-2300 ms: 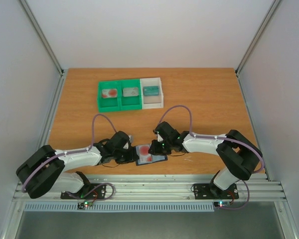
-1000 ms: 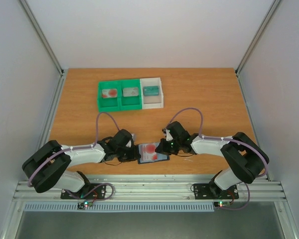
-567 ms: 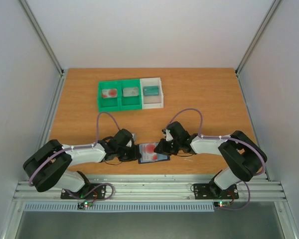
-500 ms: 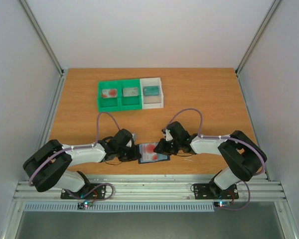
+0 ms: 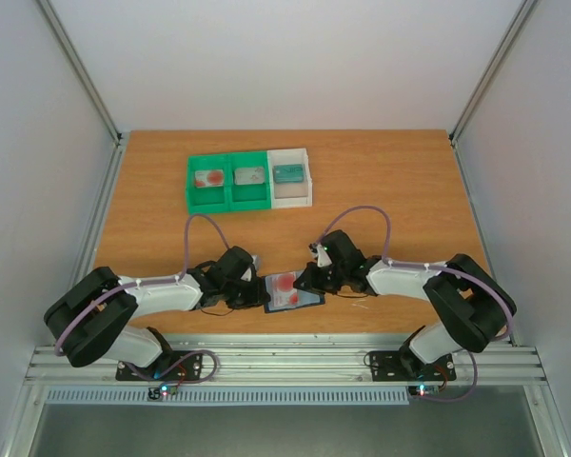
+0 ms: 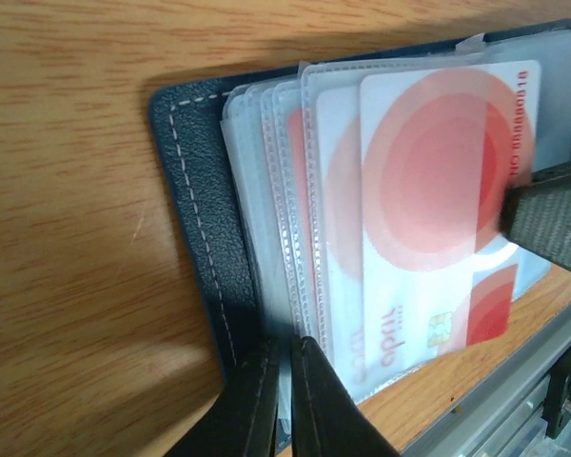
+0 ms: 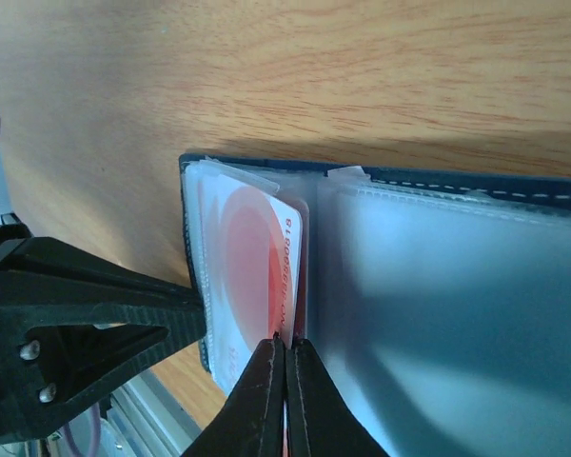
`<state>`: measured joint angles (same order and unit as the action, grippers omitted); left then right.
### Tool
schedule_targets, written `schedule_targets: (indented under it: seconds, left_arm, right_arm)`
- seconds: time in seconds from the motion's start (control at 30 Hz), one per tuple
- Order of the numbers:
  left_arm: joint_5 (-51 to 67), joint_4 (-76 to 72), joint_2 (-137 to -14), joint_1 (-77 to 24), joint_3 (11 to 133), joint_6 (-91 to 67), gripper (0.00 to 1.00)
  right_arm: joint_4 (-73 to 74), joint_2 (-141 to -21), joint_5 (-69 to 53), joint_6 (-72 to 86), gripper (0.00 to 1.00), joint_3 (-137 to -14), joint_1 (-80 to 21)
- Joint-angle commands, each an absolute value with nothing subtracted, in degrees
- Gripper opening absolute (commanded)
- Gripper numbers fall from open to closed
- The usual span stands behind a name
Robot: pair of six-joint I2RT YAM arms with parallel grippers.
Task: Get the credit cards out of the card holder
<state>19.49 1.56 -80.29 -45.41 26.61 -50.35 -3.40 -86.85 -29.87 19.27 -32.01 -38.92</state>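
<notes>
The card holder [image 5: 292, 296] lies open near the table's front edge, its dark cover [image 6: 195, 209] carrying clear sleeves [image 7: 457, 305]. A white credit card [image 6: 438, 190] with a red round blotch sticks partly out of one sleeve, also in the right wrist view [image 7: 252, 257]. My left gripper [image 6: 287, 345] is shut on the holder's left sleeve edge near the cover's outer edge, seen from above at its left end [image 5: 257, 291]. My right gripper [image 7: 285, 343] is shut on the card's right edge, over the holder's right half [image 5: 305, 281]. Other cards show dimly behind the front sleeve.
A green-and-white compartment tray [image 5: 229, 181] stands at the back left, with one card in each of three compartments. The table's front edge and metal rail [image 5: 285, 357] run just below the holder. The two arms almost meet over the holder.
My right gripper has just closed on the card. The left gripper has stayed on the holder's left end.
</notes>
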Motion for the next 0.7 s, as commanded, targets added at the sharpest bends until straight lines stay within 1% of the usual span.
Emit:
schedule_targets:
  seconds: [0.0,0.33,0.5,0.57,0.67]
  left_arm:
    - [17.48,3.27,-81.82,-45.64,26.18,-49.57,0.08]
    - [18.51,0.75,-82.14,-45.64,25.55,-50.89,0.10]
    - [18.85,0.82,-80.23,-45.62,26.01,-51.52,0.14]
    - [18.86,0.90,-78.62,-45.65,26.06,-52.19,0.19]
    - [18.55,2.71,-75.89,-45.70,27.07,-52.55,0.30]
  right_arm:
    - [0.24,-83.71,-26.35,18.60,0.01,-31.20,-38.17]
    - [7.48,-76.16,-21.75,17.94,0.01,-31.53,-38.06]
    - [9.25,-73.17,-21.63,18.19,0.01,-31.70,-38.05]
    - [9.63,-71.78,-22.42,18.34,0.01,-31.71,-38.06]
    - [11.01,-69.33,-22.33,18.82,0.01,-31.79,-38.06]
